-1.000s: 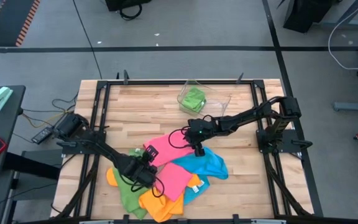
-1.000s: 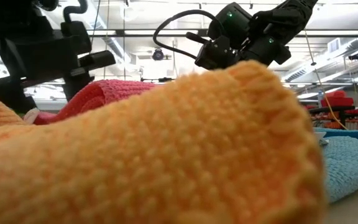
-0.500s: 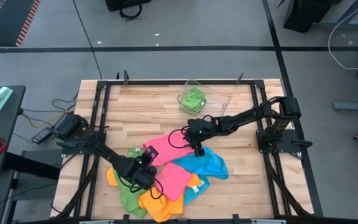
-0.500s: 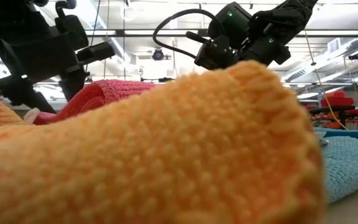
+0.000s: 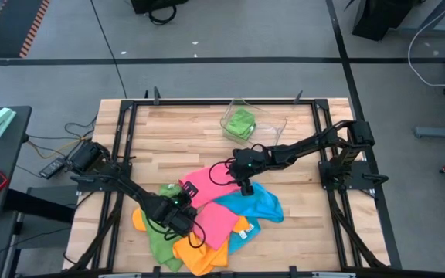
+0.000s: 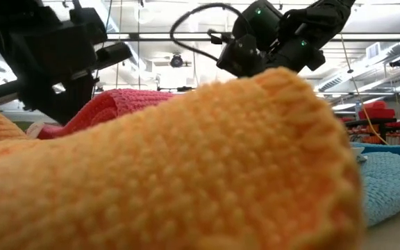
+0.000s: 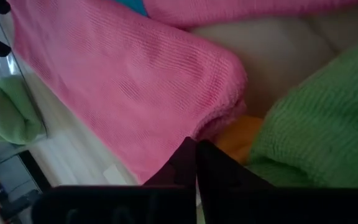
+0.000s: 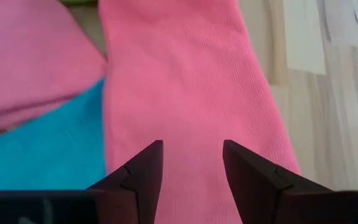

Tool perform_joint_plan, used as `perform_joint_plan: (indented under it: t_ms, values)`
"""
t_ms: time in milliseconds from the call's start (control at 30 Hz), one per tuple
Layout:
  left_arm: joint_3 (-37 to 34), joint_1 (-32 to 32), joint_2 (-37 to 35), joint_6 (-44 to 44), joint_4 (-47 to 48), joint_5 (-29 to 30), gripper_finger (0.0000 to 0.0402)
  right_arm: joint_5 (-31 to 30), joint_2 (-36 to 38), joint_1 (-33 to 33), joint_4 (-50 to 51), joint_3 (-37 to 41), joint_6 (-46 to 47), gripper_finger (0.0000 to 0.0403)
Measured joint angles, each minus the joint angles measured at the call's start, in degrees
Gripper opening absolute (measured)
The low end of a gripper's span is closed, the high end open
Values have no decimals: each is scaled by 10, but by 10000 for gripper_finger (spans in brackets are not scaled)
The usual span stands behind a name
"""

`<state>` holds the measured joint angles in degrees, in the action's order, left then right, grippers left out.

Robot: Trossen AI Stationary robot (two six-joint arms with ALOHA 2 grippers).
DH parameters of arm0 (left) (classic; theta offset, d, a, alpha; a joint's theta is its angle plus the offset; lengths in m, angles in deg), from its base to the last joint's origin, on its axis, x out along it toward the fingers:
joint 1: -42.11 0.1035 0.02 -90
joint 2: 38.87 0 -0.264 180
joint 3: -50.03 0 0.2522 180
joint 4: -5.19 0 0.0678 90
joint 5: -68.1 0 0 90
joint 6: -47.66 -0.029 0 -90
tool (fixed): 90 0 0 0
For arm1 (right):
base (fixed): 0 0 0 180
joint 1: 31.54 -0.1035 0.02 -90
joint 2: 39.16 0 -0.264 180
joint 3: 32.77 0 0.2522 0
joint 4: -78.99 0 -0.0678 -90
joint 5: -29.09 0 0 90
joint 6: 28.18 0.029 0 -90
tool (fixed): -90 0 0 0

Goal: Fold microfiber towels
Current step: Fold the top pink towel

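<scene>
i see my left end effector point(image 5: 178, 210) pinched closed at the pink towel's point(image 5: 211, 202) edge in the heap on the worktop point(image 5: 184, 135); my right end effector point(image 8: 191, 165) hovers part open above the same pink towel point(image 8: 185, 81).

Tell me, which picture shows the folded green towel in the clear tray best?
The high view: the green towel sits whole inside the clear tray. The left wrist view catches a blurry part of it; the low and right wrist views miss it.

Overhead camera sees the whole table point(image 5: 207, 127); low camera sits against the same towels point(image 6: 186, 173).
</scene>
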<state>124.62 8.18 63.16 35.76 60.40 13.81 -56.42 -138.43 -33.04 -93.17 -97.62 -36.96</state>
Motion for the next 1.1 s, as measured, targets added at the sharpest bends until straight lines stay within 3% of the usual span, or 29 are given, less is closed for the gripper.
perform_joint_plan:
  t_ms: [367,500,700,867,1100]
  values:
    - [50,28,-1,-91,30,-40,7,-2,-29,-36,-98,0,13,176]
    - [60,32,-1,-129,25,-25,5,-15,-55,-40,-121,0,29,176]
    - [60,43,-1,-202,2,5,4,-34,-37,-43,-107,0,29,176]
    - [60,58,-1,-240,-23,4,4,-36,-25,-43,-61,0,34,176]
    - [60,77,-1,-295,-56,-6,3,-93,47,-43,100,0,36,176]
